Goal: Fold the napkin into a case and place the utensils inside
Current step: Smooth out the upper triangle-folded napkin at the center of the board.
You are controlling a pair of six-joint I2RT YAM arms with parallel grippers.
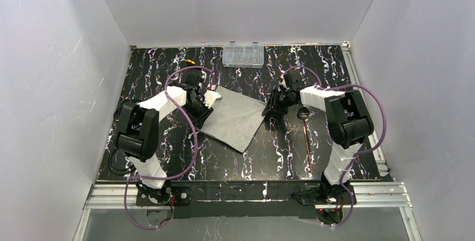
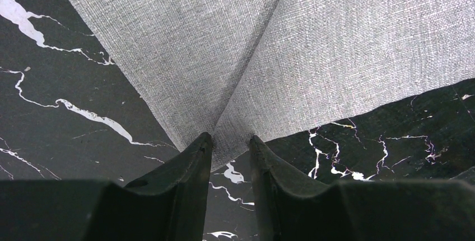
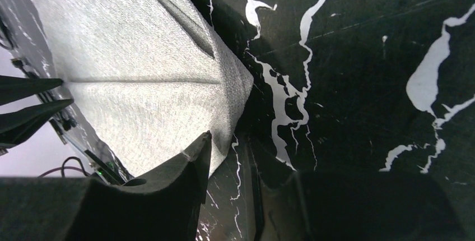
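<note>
The left tool [image 2: 229, 138] pinches a corner of the napkin [image 1: 235, 119], and the right tool is open at its edge. It looks limp and light; corners seem the best hold.

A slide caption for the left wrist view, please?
Left gripper pinching a corner of the napkin above the black marbled table.

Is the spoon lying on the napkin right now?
No, the spoon lies on the bare marbled table, apart from the napkin and to its right.

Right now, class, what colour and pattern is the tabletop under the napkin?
The tabletop is black with white veins, clearest in the right wrist view.
</note>
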